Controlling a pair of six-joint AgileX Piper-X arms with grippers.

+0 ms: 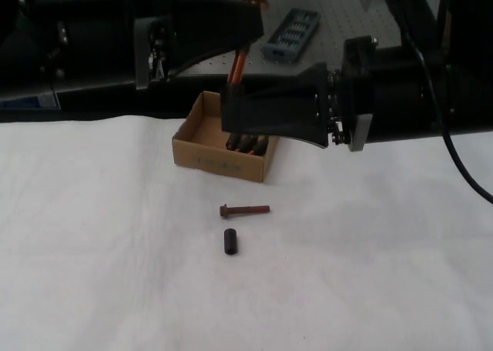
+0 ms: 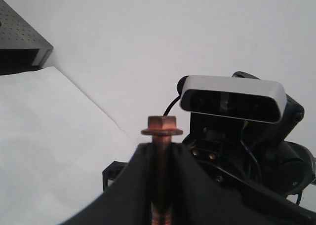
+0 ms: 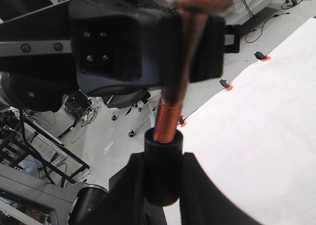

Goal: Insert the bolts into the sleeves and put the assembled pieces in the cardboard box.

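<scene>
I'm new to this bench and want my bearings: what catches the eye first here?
A copper-coloured bolt, clamped upright in the left jaws, meets a black sleeve held in the right jaws, above the cardboard box. On the white cloth in front of the box lie a spare bolt and a spare sleeve, apart.

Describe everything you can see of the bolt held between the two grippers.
The bolt looks like copper-coloured metal, with a flanged hex head, a smooth shank and a threaded lower end. It hangs near upright in the air by the cardboard box. The left gripper clamps its shank below the head, and its threaded tip sits in the black sleeve that the right gripper holds.
</scene>
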